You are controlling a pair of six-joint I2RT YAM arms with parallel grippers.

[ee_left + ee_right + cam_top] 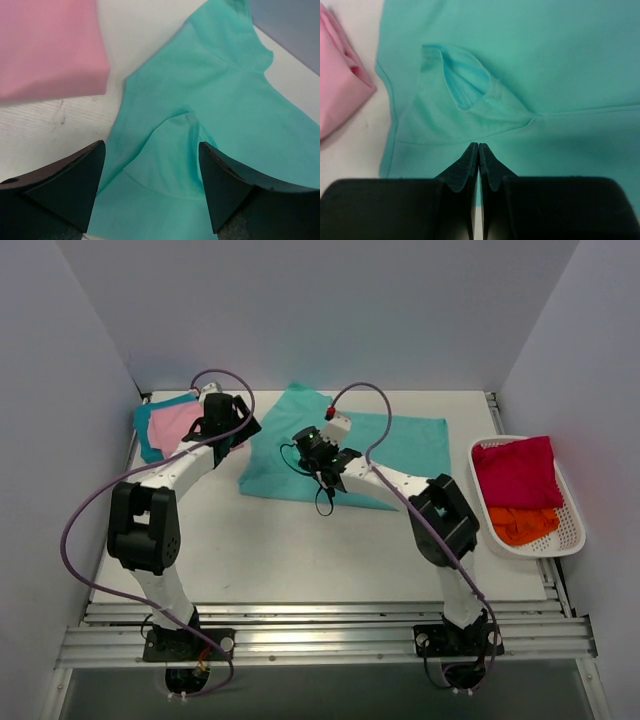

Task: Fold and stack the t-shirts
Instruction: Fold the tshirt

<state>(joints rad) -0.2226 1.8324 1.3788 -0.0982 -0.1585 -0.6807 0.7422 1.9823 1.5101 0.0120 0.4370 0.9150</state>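
The mint green t-shirt (400,445) lies spread on the far middle part of the table (300,550), I think because it is the one to be folded now. The left hand (151,150) hangs released over its left edge, the jaws wide on both sides of a raised wrinkle, probably to be ready for taking this edge. The right hand (478,149) is clenched, its fingers pressed together just over the cloth near a sleeve (462,97); I see no cloth between them. The shirt looks soft and thin, mostly flat, with the sleeve lying open and small creases around it. In the far left corner the pink t-shirt (178,422) is folded on the teal blue t-shirt (148,435), so the stack seems started there. The crimson t-shirt (518,472) and the orange t-shirt (522,525) wait crumpled in a white basket (572,530) at the right edge
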